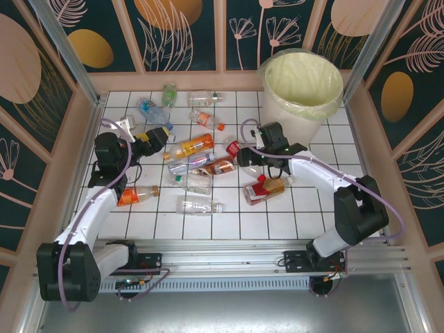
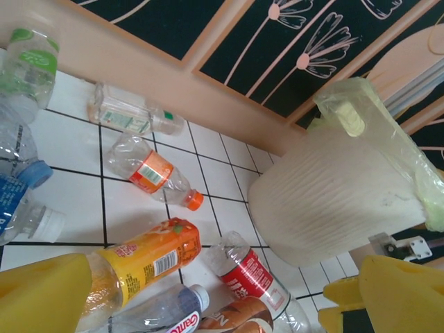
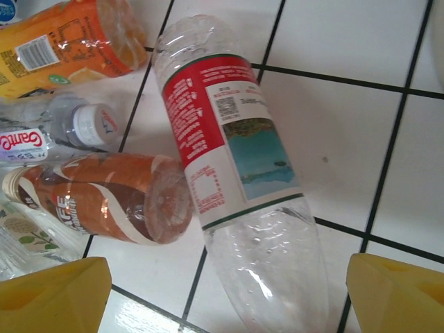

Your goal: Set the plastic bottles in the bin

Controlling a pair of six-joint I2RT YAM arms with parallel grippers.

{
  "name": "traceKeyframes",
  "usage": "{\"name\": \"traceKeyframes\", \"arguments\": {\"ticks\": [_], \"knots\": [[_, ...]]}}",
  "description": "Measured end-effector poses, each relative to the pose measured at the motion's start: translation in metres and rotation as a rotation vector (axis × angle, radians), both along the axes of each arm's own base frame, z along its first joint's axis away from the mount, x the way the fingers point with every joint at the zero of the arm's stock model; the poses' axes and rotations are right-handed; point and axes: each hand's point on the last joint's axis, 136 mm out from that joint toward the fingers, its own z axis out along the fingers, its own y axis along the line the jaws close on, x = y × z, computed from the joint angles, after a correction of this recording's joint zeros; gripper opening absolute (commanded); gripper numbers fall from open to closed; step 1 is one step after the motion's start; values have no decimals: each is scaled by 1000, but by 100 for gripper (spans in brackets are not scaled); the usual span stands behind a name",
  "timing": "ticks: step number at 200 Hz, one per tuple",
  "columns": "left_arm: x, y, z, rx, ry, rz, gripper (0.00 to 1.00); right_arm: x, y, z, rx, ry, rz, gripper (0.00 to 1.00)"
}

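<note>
Plastic bottles (image 1: pixel 192 146), roughly thirteen scattered, one bin (image 1: pixel 302 87), upright

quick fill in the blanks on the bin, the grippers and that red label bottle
The bin is lined with a pale yellow-green plastic ___.
The left gripper and right gripper both have ___ fingers.
The red-labelled bottle lies on its ___ between the right gripper's open fingers.
Missing: bag; yellow; side.

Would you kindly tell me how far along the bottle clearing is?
Done: apparently nothing; the bin looks empty from above. In hand: the open right gripper straddles a red-labelled bottle, not gripping. Remaining: roughly a dozen bottles on the tiles; left gripper open, empty.
</note>
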Motion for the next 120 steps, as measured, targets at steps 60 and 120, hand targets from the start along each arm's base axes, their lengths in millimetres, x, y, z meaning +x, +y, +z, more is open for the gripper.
{"name": "traceKeyframes", "arguments": {"ticks": [60, 120], "knots": [[-1, -1, 4, -2, 24, -4, 99, -5, 13, -1, -34, -18, 21, 92], [-4, -5, 6, -16, 35, -30, 99, -3, 9, -12, -78, -10, 21, 90]]}}
